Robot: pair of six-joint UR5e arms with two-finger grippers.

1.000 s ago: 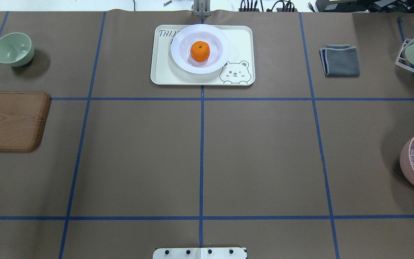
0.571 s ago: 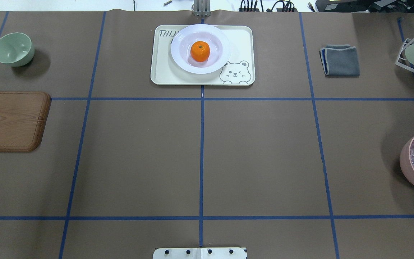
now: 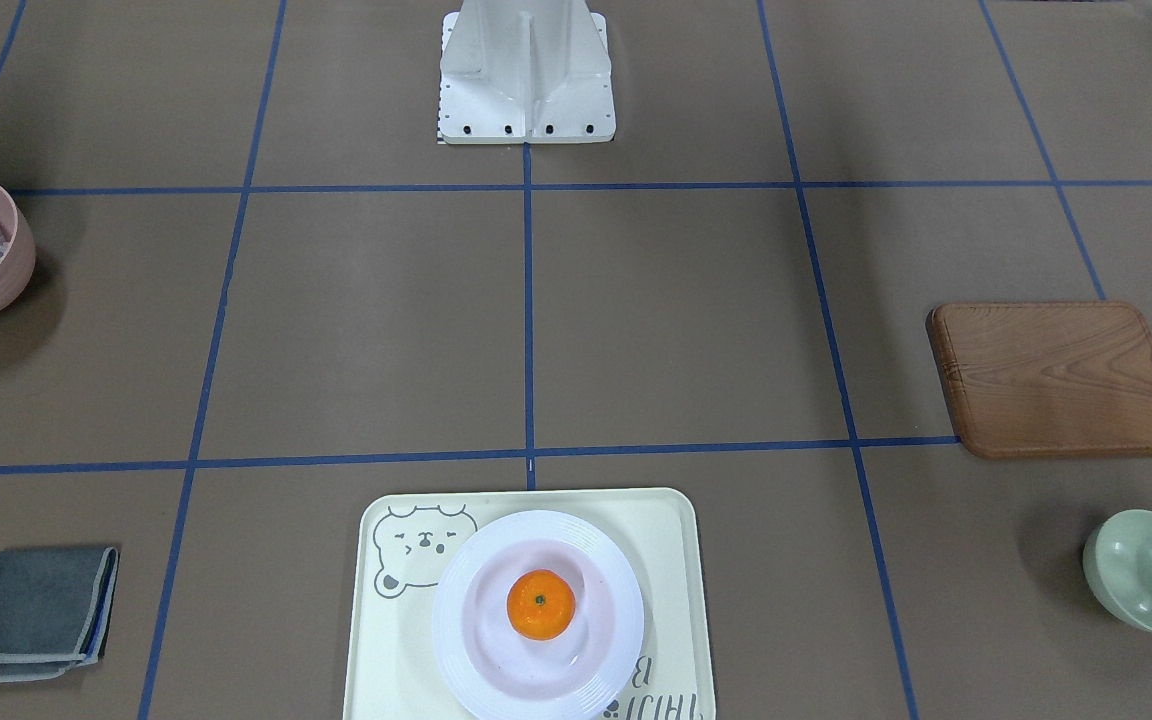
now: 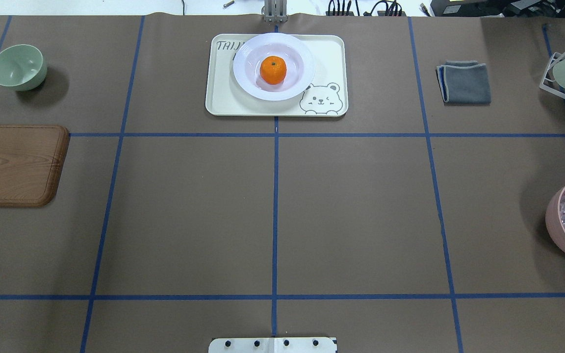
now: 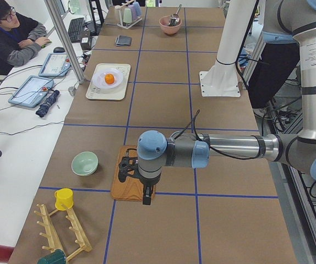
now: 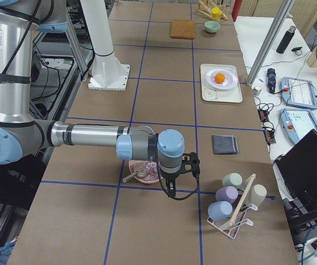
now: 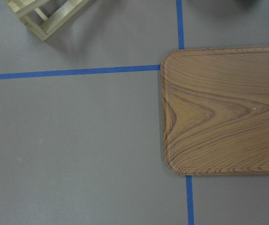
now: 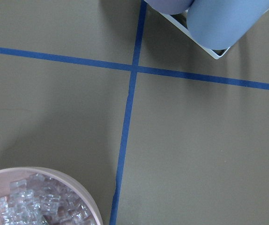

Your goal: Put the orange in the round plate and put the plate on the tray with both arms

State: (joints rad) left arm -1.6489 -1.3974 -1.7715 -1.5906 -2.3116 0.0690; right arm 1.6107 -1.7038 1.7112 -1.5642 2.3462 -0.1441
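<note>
Now the orange (image 4: pixel 272 70) sits centred in the round plate (image 4: pixel 241 68), and the plate rests on the tray (image 4: pixel 331 54) at the table's 12 o'clock, overhead view. Left gripper (image 5: pixel 146 198) hangs over the wooden board (image 4: pixel 12 164) at 9 o'clock, right gripper (image 6: pixel 170 192) near the pink bowl (image 4: pixel 557 220) at 3 o'clock. Can't tell jaw state for either.

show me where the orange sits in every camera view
Front-facing: the orange is at bottom centre.
Overhead: top centre.
Exterior left: upper left.
Exterior right: upper right.
Left wrist: not in it.
Right wrist: not in it.
Shared landmark: the round plate under it, on the tray.
</note>
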